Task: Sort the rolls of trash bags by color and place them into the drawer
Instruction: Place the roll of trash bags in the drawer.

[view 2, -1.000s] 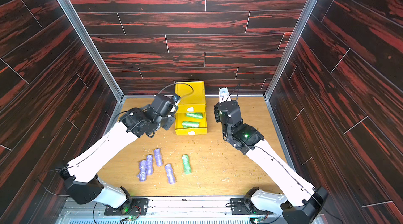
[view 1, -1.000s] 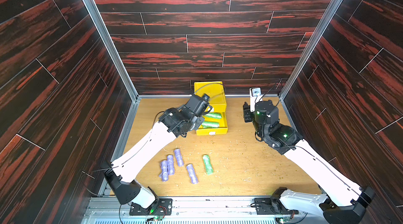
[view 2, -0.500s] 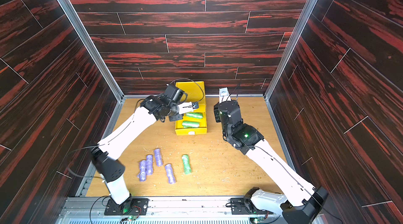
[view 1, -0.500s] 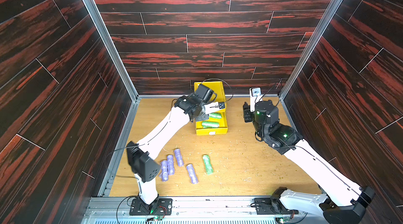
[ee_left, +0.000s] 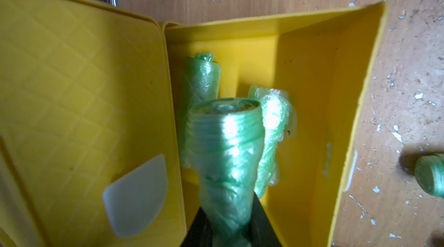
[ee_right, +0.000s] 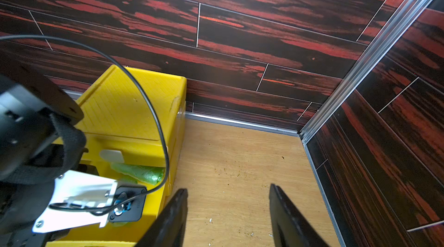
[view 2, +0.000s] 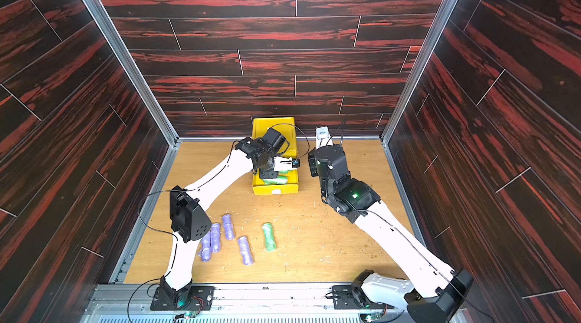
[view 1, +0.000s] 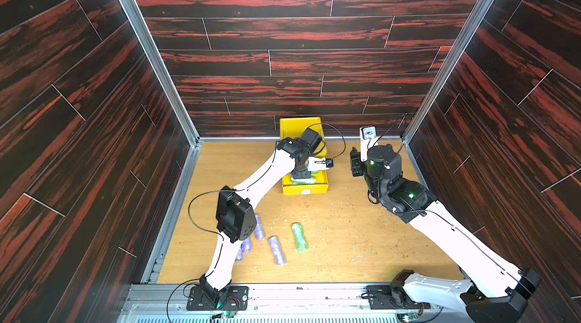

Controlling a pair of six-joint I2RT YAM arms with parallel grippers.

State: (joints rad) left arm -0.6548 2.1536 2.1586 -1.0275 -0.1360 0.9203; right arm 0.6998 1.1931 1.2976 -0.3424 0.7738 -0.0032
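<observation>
The yellow drawer cabinet (view 1: pixel 298 129) stands against the back wall, with its lowest drawer (view 1: pixel 305 191) pulled out. My left gripper (ee_left: pixel 229 217) is shut on a green roll (ee_left: pixel 225 152) and hangs over the open drawer (ee_left: pixel 312 89). Two green rolls (ee_left: pixel 201 77) (ee_left: pixel 274 123) lie inside it. In both top views the left gripper (view 1: pixel 300 176) (view 2: pixel 268 173) covers part of the drawer. One more green roll (view 1: pixel 299 236) and several purple rolls (view 1: pixel 277 250) lie on the table near the front. My right gripper (ee_right: pixel 228 209) is open and empty, just to the right of the drawer.
The wooden table (view 1: pixel 361 236) is boxed in by dark panelled walls on three sides. The left arm's elbow (view 1: pixel 234 220) hangs over some of the purple rolls. A black cable (ee_right: pixel 153 113) loops over the cabinet. Small crumbs are scattered on the table.
The left arm has swung from the drawer's left side to above the open drawer, its elbow rising toward the middle of the table. The right arm has not moved.
</observation>
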